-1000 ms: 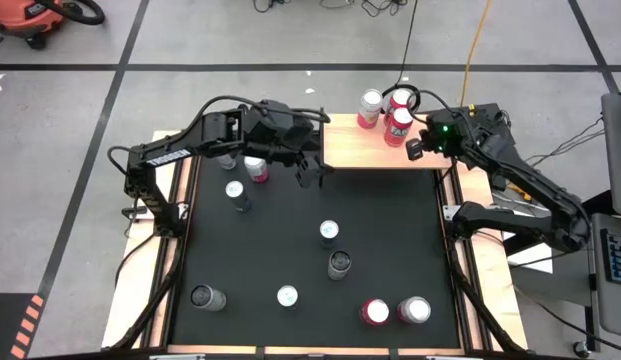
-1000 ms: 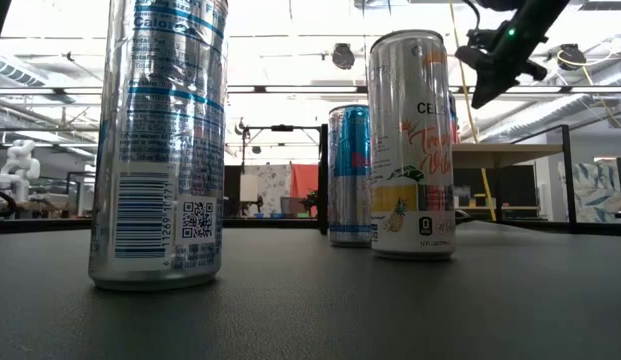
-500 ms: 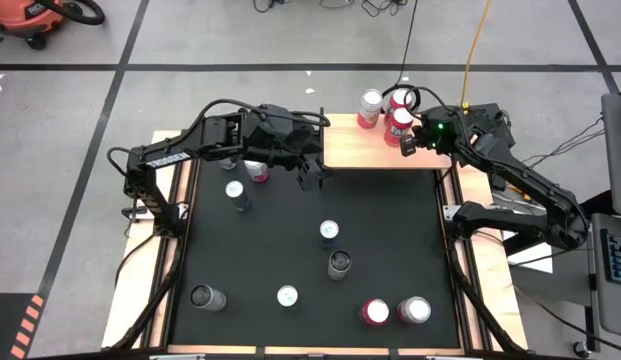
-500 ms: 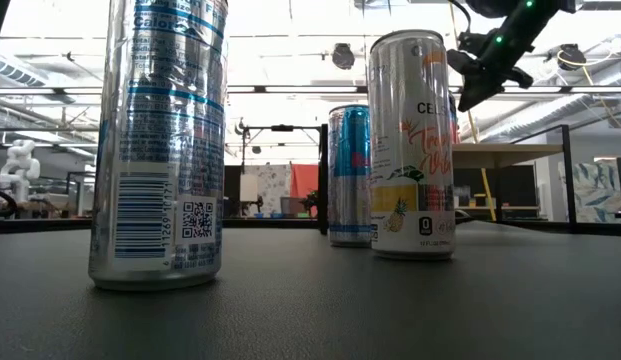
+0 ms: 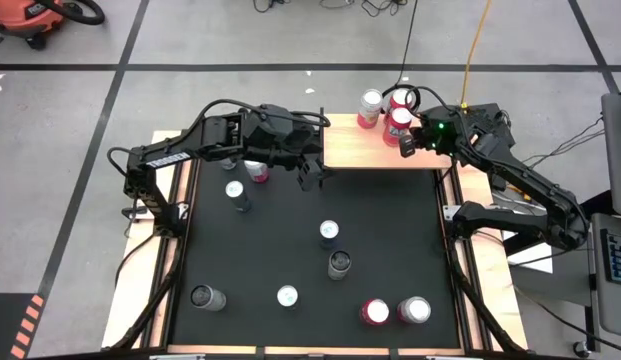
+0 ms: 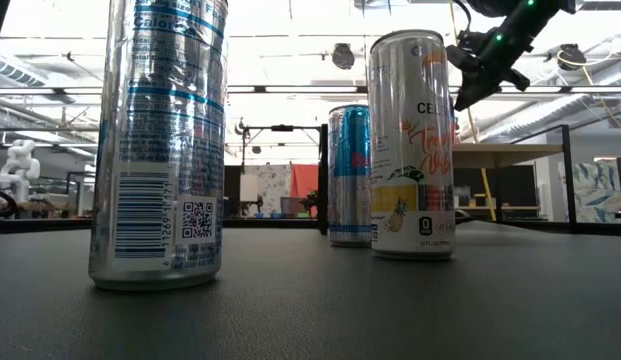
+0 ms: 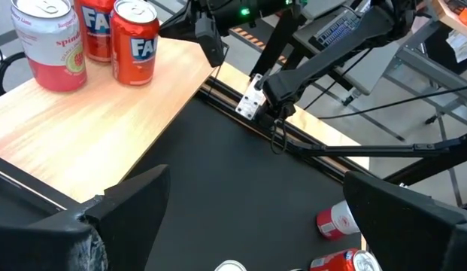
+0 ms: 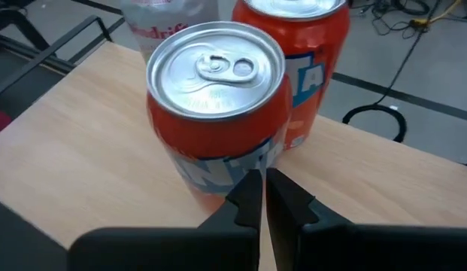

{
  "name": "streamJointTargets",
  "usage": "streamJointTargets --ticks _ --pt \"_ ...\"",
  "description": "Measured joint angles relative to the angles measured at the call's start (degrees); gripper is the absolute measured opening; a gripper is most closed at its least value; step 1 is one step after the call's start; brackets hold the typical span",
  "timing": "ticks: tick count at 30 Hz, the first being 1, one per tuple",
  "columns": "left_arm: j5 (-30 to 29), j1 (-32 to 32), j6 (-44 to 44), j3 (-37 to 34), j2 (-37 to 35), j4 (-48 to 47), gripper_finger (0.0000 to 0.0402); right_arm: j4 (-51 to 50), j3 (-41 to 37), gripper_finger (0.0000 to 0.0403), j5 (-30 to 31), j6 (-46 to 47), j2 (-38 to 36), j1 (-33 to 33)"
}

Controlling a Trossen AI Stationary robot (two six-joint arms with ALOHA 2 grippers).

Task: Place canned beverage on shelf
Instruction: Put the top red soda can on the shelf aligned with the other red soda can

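the shelf [image 5: 365, 145] sits at the far edge of the black table [image 5: 390, 250], with three cans bunched near the middle of its length; the other cans stand loose on the mat. the right gripper [image 5: 409, 143] hovers over that shelf with its fingers clenched on nothing, tips pressed together, and the nearest orange can [image 8: 218, 105] stands upright just ahead of them, long axis vertical, a second orange can [image 8: 312, 53] touching or almost touching behind it. the left gripper [image 5: 310, 172] hangs released, fingers wide and empty, above the mat just short of the shelf's left edge. the small can with a pink bottom [image 5: 256, 168] stands back behind those fingers, partly under the arm, so the left arm looks the nearer for the next pick, which likely means turning back toward it.

the right wrist view shows the shut tips against the orange can; the high view cannot. the low view shows only the near cans and the right gripper overhead, not the shelf's load.
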Motion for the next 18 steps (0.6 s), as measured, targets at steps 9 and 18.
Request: streamJointTargets --ticks 9,18 --pt "0.0 0.0 0.0 0.0 0.0 -0.2 0.0400 -2.3 0.0 0.0000 -6.2 5.2 -0.2 0.5" --pt "0.0 0.0 0.0 0.0 0.0 -0.2 0.0400 3.6 0.0 0.0000 -6.3 2.3 0.9 4.3"
